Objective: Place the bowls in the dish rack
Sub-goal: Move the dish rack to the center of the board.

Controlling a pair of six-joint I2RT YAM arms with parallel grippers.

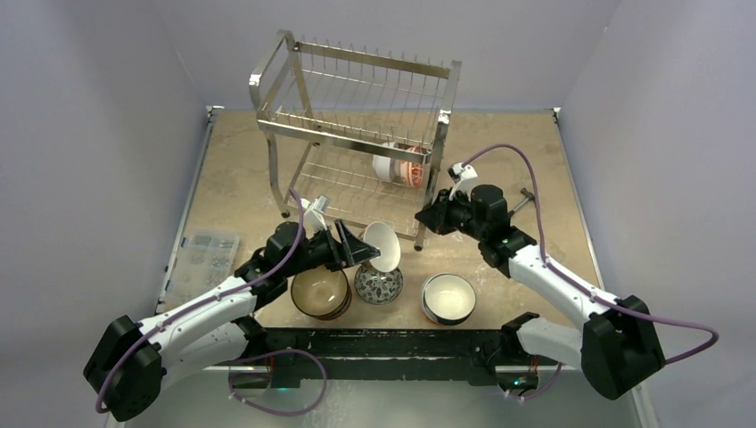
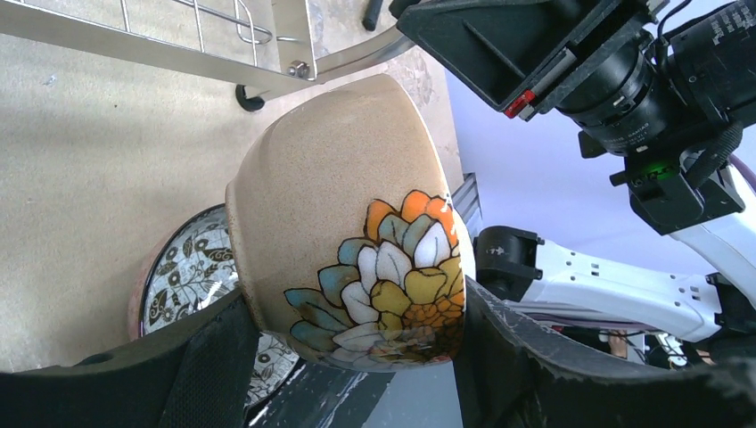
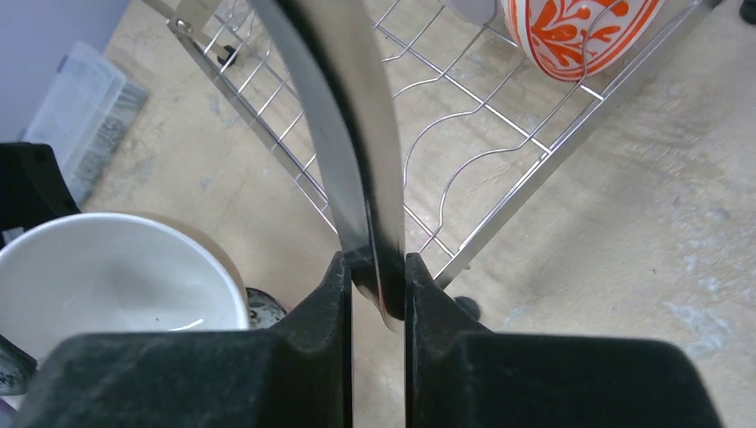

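Dish rack (image 1: 348, 136) behind three table bowls (image 1: 448, 298); two more bowls in lower tier.

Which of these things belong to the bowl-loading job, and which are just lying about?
Job: tall chrome wire dish rack, its leg gripped by right pincer; tan flower-painted bowl in left pincer; white bowl and orange-patterned bowl in the rack; brown bowl; blue-and-white patterned bowl; dark-rimmed white bowl.
Lying about: clear plastic compartment box.

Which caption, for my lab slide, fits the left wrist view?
Left gripper clamps a tan flower-painted bowl on its side over a black-and-white patterned bowl, the dish rack just beyond.
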